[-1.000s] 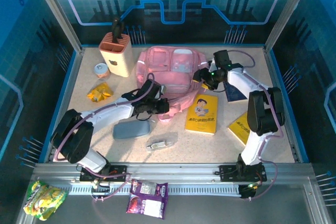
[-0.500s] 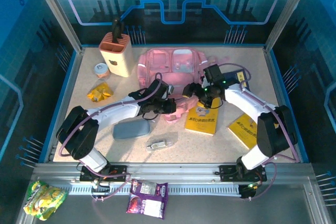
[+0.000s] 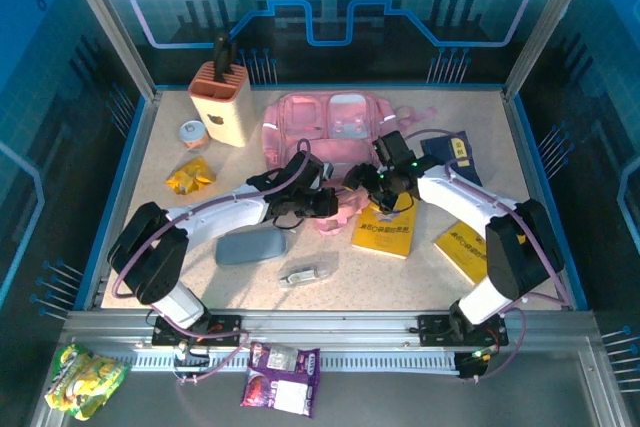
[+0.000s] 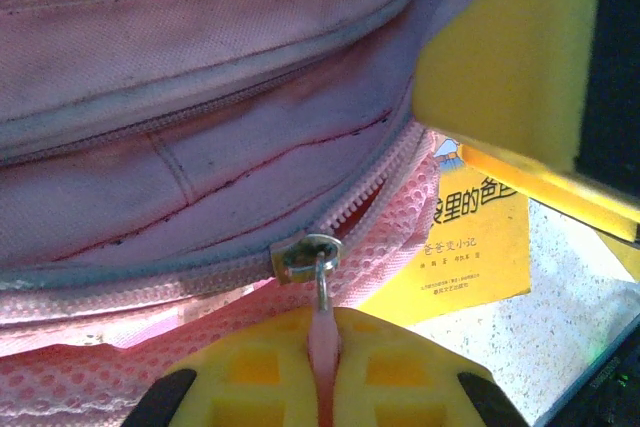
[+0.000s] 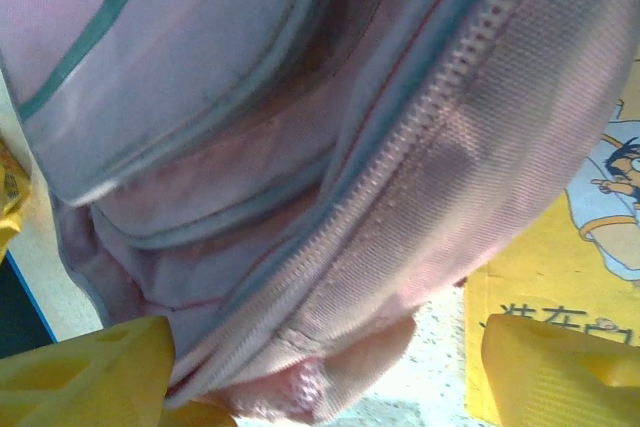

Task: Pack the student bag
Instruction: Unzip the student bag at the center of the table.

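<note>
The student bag [image 3: 322,132] is a large pink backpack lying flat at the table's back centre. At its near edge my left gripper [image 3: 325,205] is shut on the pink zipper pull [image 4: 322,322], just below the metal slider [image 4: 305,255] at the end of a partly open zip. In the left wrist view my left gripper [image 4: 323,347] has the bag [image 4: 200,147] directly above it. My right gripper [image 3: 362,179] is at the same near edge, just right of the left one. In the right wrist view my right gripper [image 5: 325,387] is open, with the bag's zipped lower corner [image 5: 330,347] between its fingers.
A yellow book [image 3: 384,217] lies just right of both grippers, a second one [image 3: 462,243] further right, and a dark blue book [image 3: 452,155] behind them. A grey-blue pencil case [image 3: 250,245] and a clear packet [image 3: 308,271] lie in front. A holder [image 3: 220,102], jar [image 3: 193,134] and yellow packet [image 3: 189,176] stand at the left.
My right gripper has swung left and nearer, from beside the bag's right side to its near edge. My left gripper has shifted slightly right, still holding the pull.
</note>
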Action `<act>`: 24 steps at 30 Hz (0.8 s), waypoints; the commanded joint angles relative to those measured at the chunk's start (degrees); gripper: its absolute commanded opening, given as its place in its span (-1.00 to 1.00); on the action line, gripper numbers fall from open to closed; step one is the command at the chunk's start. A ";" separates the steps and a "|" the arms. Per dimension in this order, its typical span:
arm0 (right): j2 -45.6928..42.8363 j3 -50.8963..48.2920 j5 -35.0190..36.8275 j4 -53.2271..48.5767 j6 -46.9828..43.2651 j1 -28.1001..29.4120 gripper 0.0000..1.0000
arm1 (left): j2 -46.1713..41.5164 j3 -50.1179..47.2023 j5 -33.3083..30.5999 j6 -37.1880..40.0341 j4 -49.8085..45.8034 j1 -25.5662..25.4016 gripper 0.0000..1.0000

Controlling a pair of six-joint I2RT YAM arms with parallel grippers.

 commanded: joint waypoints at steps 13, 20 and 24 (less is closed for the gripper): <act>8.81 4.32 1.37 4.83 0.19 0.56 -0.25 | -1.72 2.72 2.48 1.87 -0.15 -0.88 -1.00; 7.29 3.61 2.49 4.33 -4.62 -2.01 -1.00 | -4.42 0.83 -1.19 3.88 -4.07 -0.71 -1.00; 5.78 3.44 2.18 2.72 -7.00 -4.72 -1.00 | -6.95 -0.99 -4.39 5.40 -6.89 0.55 -1.00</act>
